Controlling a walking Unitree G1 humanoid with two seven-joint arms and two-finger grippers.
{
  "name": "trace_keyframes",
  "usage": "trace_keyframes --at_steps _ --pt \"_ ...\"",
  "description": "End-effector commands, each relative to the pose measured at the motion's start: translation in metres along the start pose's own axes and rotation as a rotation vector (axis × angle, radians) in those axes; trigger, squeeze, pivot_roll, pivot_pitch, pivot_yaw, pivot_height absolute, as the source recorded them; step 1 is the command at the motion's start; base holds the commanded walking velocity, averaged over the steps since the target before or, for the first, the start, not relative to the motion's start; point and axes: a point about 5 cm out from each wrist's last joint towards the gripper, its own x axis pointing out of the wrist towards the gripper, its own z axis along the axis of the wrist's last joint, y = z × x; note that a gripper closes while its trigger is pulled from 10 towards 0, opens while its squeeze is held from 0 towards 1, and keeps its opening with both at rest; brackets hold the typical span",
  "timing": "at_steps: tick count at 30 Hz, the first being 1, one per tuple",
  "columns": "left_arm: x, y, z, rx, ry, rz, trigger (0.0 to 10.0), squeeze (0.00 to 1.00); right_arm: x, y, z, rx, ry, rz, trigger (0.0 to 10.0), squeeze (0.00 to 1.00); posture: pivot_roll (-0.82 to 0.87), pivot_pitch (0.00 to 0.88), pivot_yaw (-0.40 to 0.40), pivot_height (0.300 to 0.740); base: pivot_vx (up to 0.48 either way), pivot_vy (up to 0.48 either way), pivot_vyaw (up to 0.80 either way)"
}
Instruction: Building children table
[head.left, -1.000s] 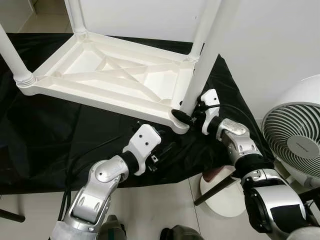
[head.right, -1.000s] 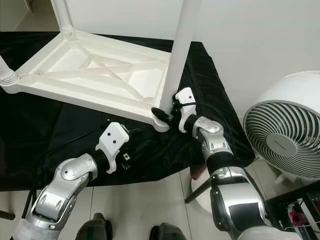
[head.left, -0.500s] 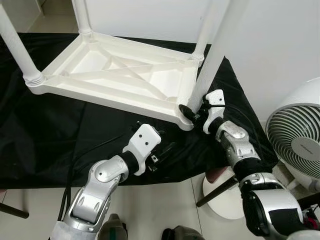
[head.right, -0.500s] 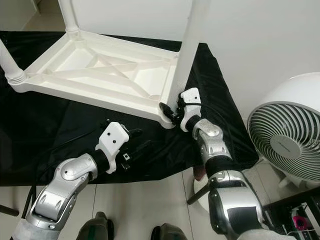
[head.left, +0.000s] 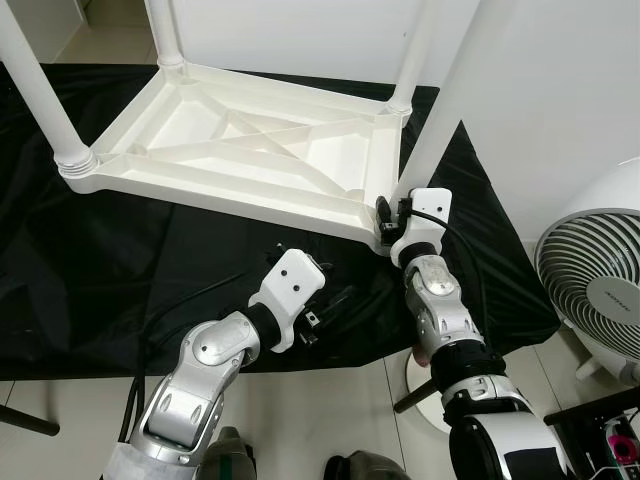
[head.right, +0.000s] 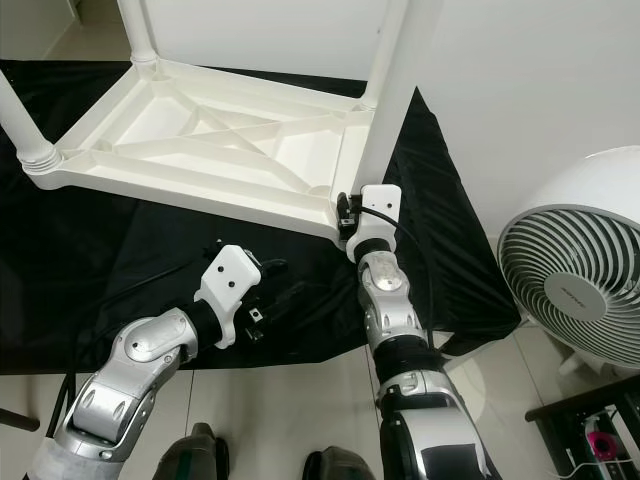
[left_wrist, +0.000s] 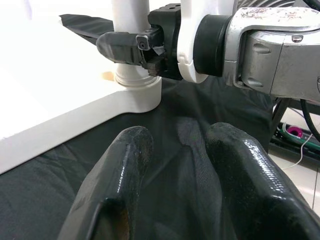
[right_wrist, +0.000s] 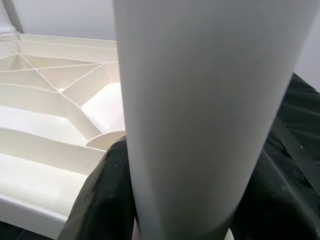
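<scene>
The white children's table (head.left: 240, 150) lies upside down on the black cloth (head.left: 120, 270). At its near right corner, the right tool (head.left: 385, 215) is clamped around the base of the leg (head.left: 435, 120), and its wrist has turned round since a second ago, which suggests the leg is being screwed into its socket. The left tool (head.left: 325, 305) hovers over the cloth near the front edge, fingers apart, holding nothing.

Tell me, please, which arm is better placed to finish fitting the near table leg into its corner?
The right, probably. The right gripper is already closed around the near table leg just above its corner socket on the upturned table top. The left gripper hovers open over the black cloth, holding nothing.
</scene>
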Motion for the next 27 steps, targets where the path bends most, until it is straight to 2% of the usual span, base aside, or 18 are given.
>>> trace_keyframes --at_steps 1,9,10,11,12,13,15,17,18,19,20,27 --pt "0.000 -0.002 -0.002 -0.019 0.010 0.025 10.0 0.00 -0.006 -0.016 -0.010 -0.010 0.050 -0.061 10.0 1.00 0.05 0.062 -0.050 0.740 0.000 0.000 0.00" --pt "0.001 -0.001 -0.002 -0.018 0.010 0.025 10.0 0.00 -0.006 -0.018 -0.009 0.001 0.047 -0.052 10.0 1.00 0.05 0.060 -0.052 0.740 0.000 0.000 0.00" --pt "0.001 -0.002 -0.002 -0.019 0.009 0.025 10.0 0.00 -0.005 -0.018 -0.004 0.035 0.030 0.044 10.0 1.00 0.05 0.060 -0.052 0.740 0.000 0.000 0.00" --pt "0.001 -0.002 -0.002 -0.019 0.009 0.025 10.0 0.00 -0.005 -0.018 -0.004 0.035 0.030 0.044 10.0 1.00 0.05 0.060 -0.052 0.740 0.000 0.000 0.00" --pt "0.001 -0.002 -0.002 -0.018 0.008 0.025 10.0 0.00 -0.004 -0.018 0.001 0.050 0.024 0.175 10.0 0.00 0.05 0.055 -0.054 0.740 0.000 0.000 0.00" --pt "0.001 -0.002 -0.002 -0.018 0.008 0.025 10.0 0.00 -0.004 -0.018 0.001 0.050 0.024 0.175 10.0 0.00 0.05 0.055 -0.054 0.740 0.000 0.000 0.00" --pt "0.001 -0.001 -0.002 -0.015 0.007 0.027 10.0 0.00 -0.006 -0.020 0.003 0.026 0.044 0.389 10.0 0.00 0.06 0.052 -0.055 0.740 0.000 0.000 0.00" --pt "0.001 -0.001 -0.002 -0.015 0.007 0.027 10.0 0.00 -0.006 -0.020 0.003 0.026 0.044 0.389 10.0 0.00 0.06 0.052 -0.055 0.740 0.000 0.000 0.00" --pt "0.000 -0.001 -0.002 -0.012 0.007 0.027 10.0 0.00 -0.008 -0.022 0.000 -0.009 0.066 0.461 10.0 0.00 0.06 0.047 -0.054 0.740 0.000 0.000 0.00" --pt "0.000 -0.001 -0.002 -0.012 0.007 0.027 10.0 0.00 -0.008 -0.022 0.000 -0.009 0.066 0.461 10.0 0.00 0.06 0.047 -0.054 0.740 0.000 0.000 0.00" --pt "0.000 0.000 -0.002 -0.010 0.008 0.027 10.0 0.00 -0.009 -0.024 -0.002 -0.045 0.078 0.518 10.0 0.00 0.06 0.044 -0.053 0.740 0.000 0.000 0.00" --pt "0.000 0.000 -0.002 -0.007 0.008 0.026 10.0 0.00 -0.006 -0.024 -0.004 -0.092 0.098 0.586 10.0 0.00 0.06 0.036 -0.049 0.740 0.000 0.000 0.00"
